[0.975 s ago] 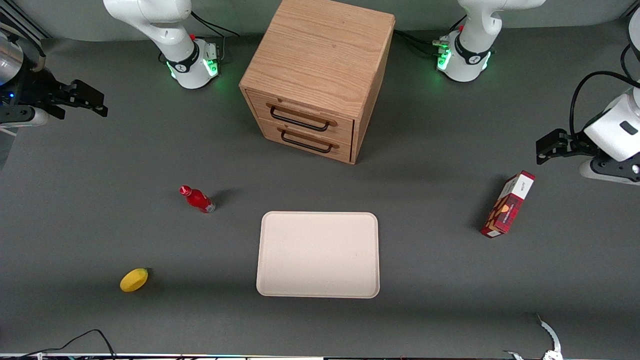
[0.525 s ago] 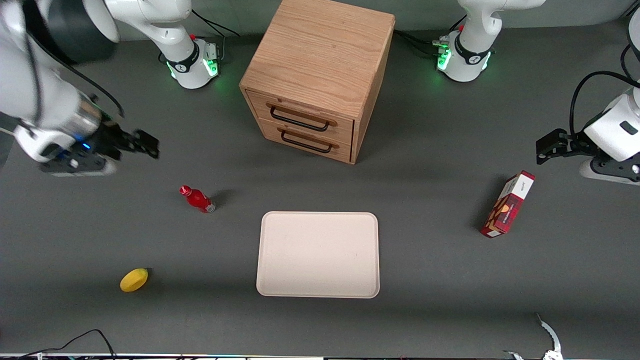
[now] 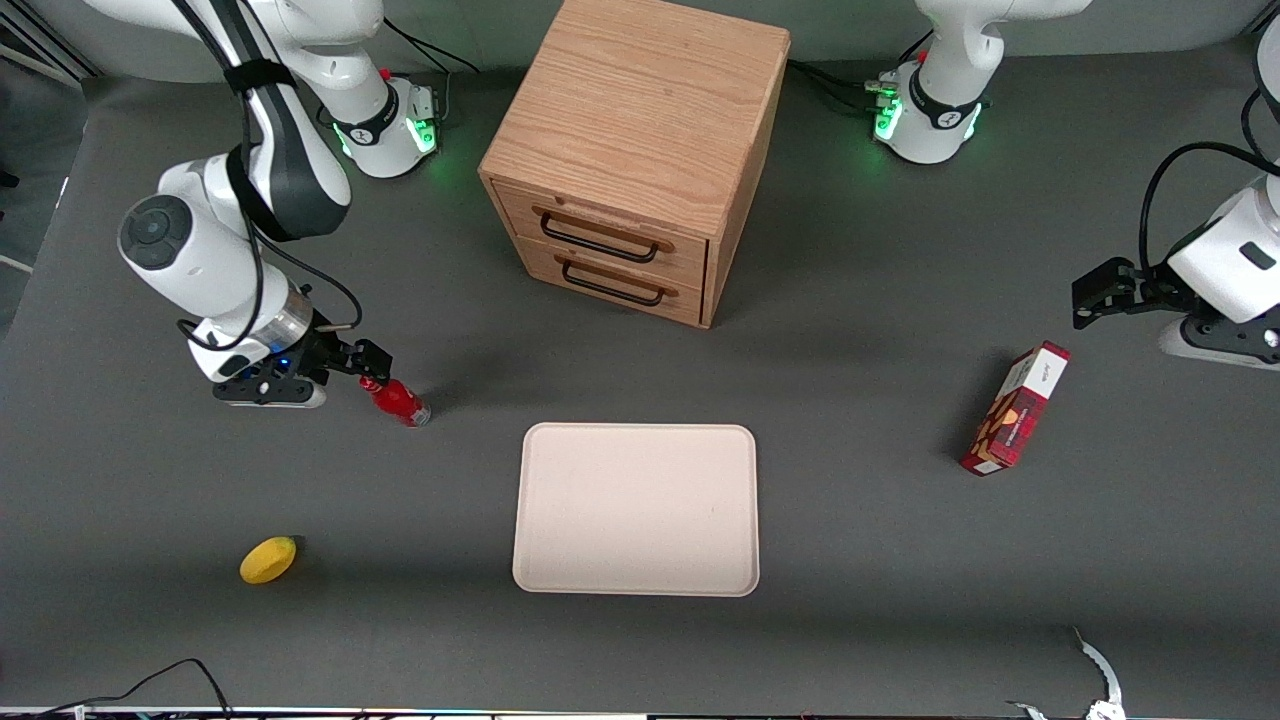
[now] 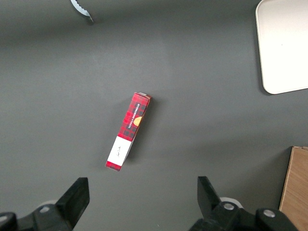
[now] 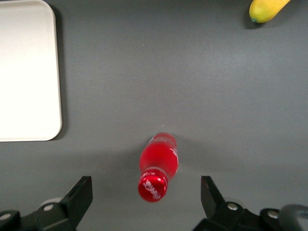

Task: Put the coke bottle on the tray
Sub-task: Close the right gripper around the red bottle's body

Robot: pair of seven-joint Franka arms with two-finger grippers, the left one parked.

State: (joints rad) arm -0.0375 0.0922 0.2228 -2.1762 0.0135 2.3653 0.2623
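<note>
My front camera looks steeply down on the whole tabletop [image 3: 850,620]; both my wrist cameras face straight down, sharing the tray [image 3: 636,510] [image 5: 24,72] [image 4: 284,43].

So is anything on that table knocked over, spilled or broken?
Nothing stands out. The coke bottle stands upright under the open gripper, the tray lies flat and bare, and the cabinet drawers are closed.
</note>
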